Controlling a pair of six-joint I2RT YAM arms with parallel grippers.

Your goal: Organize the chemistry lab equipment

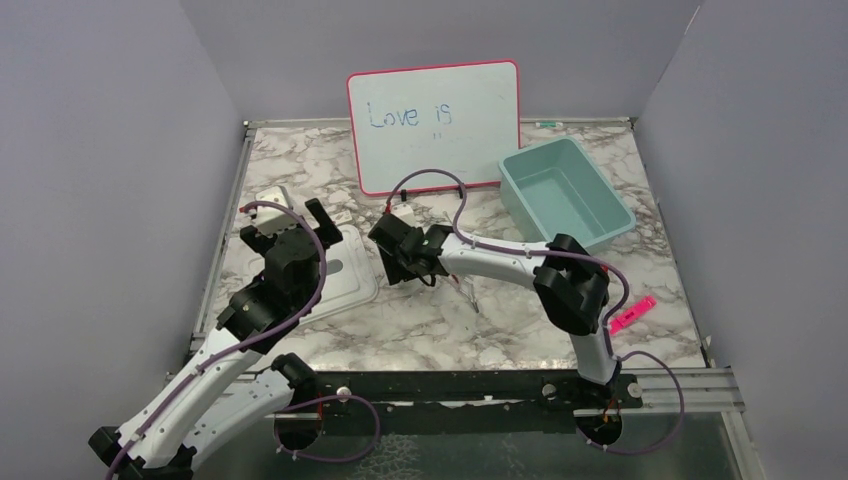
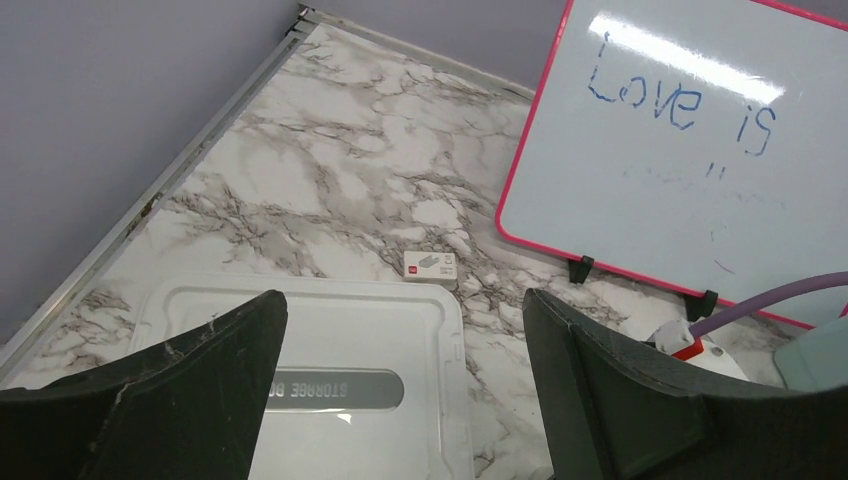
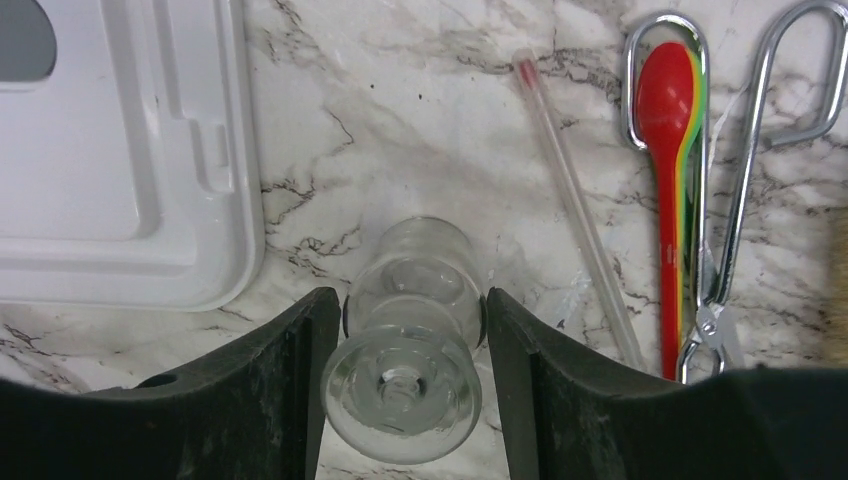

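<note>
My right gripper (image 3: 405, 400) is closing on the clear little beaker (image 3: 410, 350), with both fingers at the sides of its round body just above the marble. To its right lie a thin clear stick with a red tip (image 3: 575, 200), a red and rainbow spoon-like stick (image 3: 668, 180) and metal tweezers (image 3: 745, 190). In the top view my right gripper (image 1: 400, 255) is at mid-table and hides these items. My left gripper (image 2: 400, 400) is open and empty above the white storage lid (image 2: 330, 340). It also shows in the top view (image 1: 290, 215). No funnel or brush shows clearly.
The white lid (image 1: 350, 270) lies left of centre. A teal bin (image 1: 565, 190) stands at the back right. The pink-framed whiteboard (image 1: 435, 125) stands at the back. A pink marker (image 1: 632, 313) lies near the right edge. A small white card (image 2: 430, 265) lies behind the lid.
</note>
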